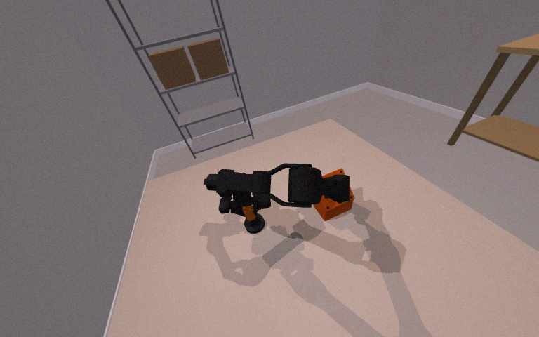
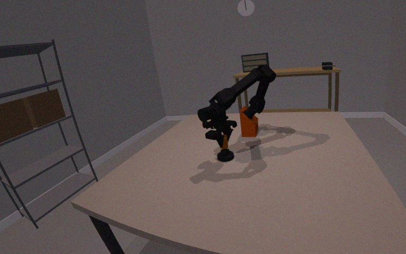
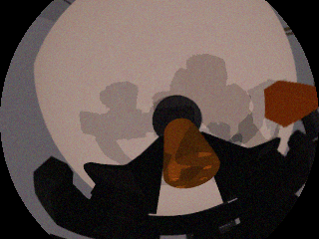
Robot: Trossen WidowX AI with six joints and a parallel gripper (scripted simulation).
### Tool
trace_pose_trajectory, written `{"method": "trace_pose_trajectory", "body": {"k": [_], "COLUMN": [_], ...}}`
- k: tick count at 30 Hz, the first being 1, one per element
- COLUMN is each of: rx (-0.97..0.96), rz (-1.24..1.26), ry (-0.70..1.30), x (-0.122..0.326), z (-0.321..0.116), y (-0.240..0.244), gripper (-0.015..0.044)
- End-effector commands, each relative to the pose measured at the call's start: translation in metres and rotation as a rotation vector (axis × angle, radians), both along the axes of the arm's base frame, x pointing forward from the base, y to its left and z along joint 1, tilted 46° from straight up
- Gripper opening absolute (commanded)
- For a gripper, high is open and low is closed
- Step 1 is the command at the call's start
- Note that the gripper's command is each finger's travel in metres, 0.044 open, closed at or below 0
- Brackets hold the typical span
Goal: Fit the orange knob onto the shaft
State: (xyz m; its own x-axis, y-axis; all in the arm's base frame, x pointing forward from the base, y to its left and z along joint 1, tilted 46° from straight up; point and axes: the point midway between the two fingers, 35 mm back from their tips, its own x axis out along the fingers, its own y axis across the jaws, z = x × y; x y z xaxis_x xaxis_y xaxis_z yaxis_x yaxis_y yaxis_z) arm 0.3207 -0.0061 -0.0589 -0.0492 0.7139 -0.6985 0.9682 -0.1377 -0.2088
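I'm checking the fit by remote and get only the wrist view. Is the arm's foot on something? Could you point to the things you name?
Observer: Yes, in the exterior view the arm's lower end meets an orange block [image 1: 326, 212] [image 2: 248, 127] [image 3: 290, 104] on the table [image 1: 178, 258] [image 2: 269, 203] [image 3: 125, 45].
Operator: What stands beyond the table?
Observer: The exterior view shows a wooden bench [image 1: 512, 135] [image 2: 299, 71] behind it, with a dark box [image 2: 326, 65] on top.
Operator: And on the metal shelves?
Observer: The top view shows two brown boxes [image 1: 172, 68] [image 1: 208, 59] side by side there.
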Motion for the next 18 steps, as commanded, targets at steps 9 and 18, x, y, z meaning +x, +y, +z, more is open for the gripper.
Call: {"method": "trace_pose_trajectory", "body": {"k": [9,18], "rx": [0.001,0.002], "rz": [-0.007,0.005], "ry": [0.003,-0.009], "x": [-0.0040,-0.0040], "z": [-0.0012,-0.0014], "y": [0.0025,0.0026], "gripper": [0.0000,0.0000]}}
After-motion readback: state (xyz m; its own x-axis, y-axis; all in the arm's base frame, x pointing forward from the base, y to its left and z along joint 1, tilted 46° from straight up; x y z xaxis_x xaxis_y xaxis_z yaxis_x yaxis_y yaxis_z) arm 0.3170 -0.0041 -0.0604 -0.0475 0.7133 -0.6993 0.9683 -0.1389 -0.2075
